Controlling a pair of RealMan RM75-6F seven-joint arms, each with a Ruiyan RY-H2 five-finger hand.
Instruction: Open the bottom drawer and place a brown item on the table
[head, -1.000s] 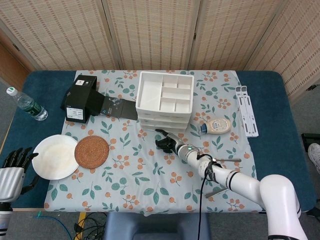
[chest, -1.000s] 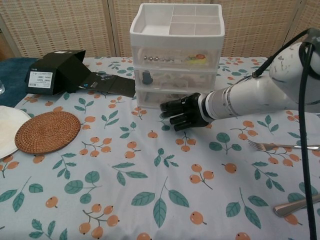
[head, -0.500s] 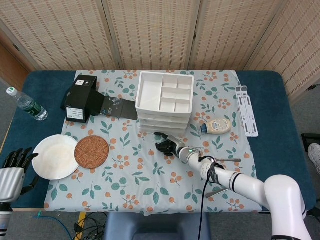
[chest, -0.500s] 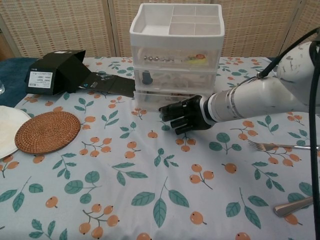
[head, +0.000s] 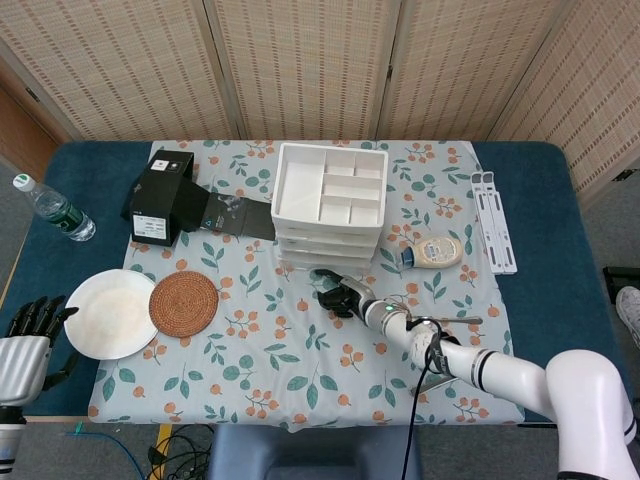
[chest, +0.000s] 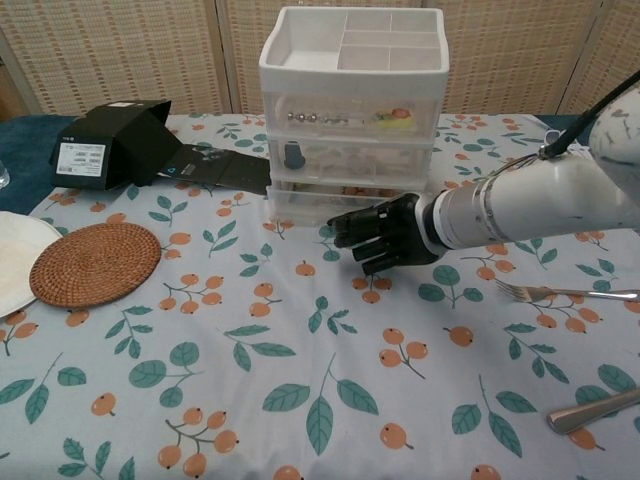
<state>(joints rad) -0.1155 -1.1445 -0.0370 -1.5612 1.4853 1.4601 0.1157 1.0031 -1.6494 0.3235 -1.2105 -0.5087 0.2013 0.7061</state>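
Observation:
The white three-drawer unit (head: 330, 205) (chest: 352, 110) stands at the middle back of the table, with an open divided tray on top. Its bottom drawer (chest: 305, 203) sits slightly forward, and a strip of small brown items (chest: 350, 190) shows along its top edge. My right hand (head: 338, 292) (chest: 385, 232), black, is low at the drawer's front right with its fingers curled against it. My left hand (head: 35, 320) hangs off the table's left front edge, fingers apart and holding nothing.
A black box (head: 160, 195) (chest: 110, 140) with an open flap lies left of the drawers. A woven coaster (head: 184, 303) (chest: 95, 262) and a white plate (head: 110, 312) sit front left. A fork (chest: 570, 293), a squeeze bottle (head: 432, 250) and a white rack (head: 493, 235) lie right.
My right hand has drawn back toward me and slightly right from the drawer unit, and the bottom drawer has come forward a little with it. The left hand has not moved.

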